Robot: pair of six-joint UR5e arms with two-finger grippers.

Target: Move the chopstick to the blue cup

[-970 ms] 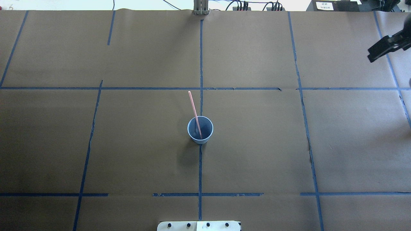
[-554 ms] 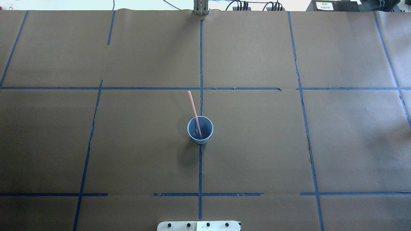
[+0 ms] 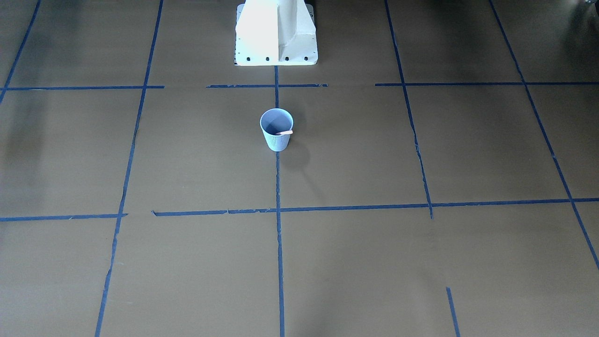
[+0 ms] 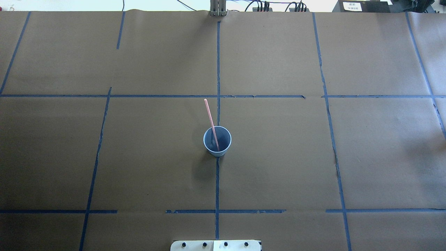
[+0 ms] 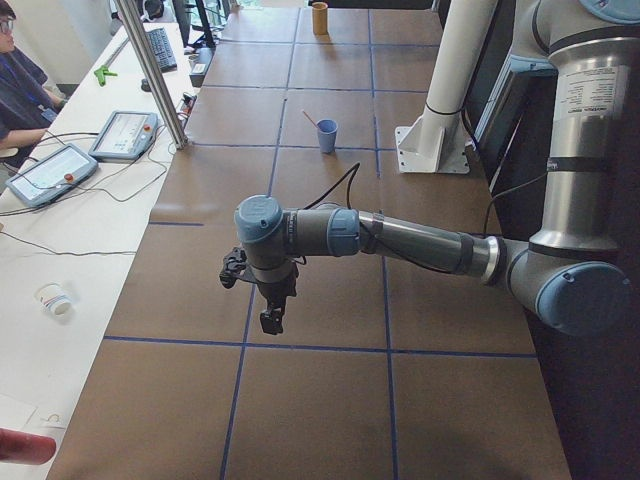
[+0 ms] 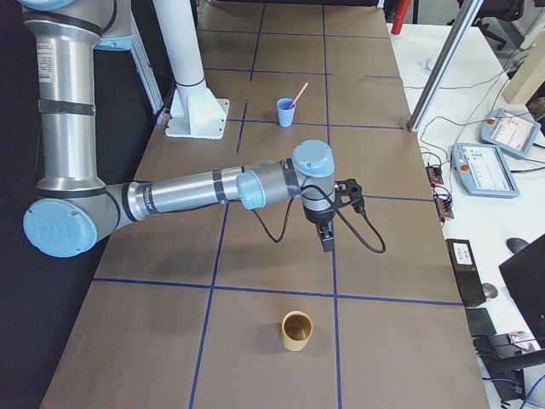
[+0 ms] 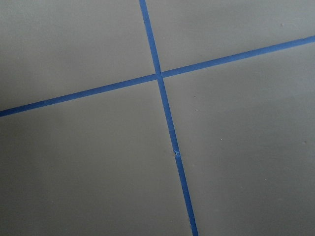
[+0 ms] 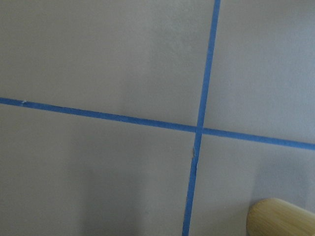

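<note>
1 slim pink chopstick [image 4: 211, 120] leans inside 1 ribbed, tapered blue cup [image 4: 224, 141]; left gripper [image 5: 271, 320] and right gripper [image 6: 326, 241] hang over matte brown paper [image 4: 278, 157]; spread or pressed together, I cannot tell.

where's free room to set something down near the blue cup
Bare brown paper on either side of the ribbed blue paper cup, and between it and the white robot base. Only crowding: the pink chopstick leaning out of the cup, away from the robot.
</note>
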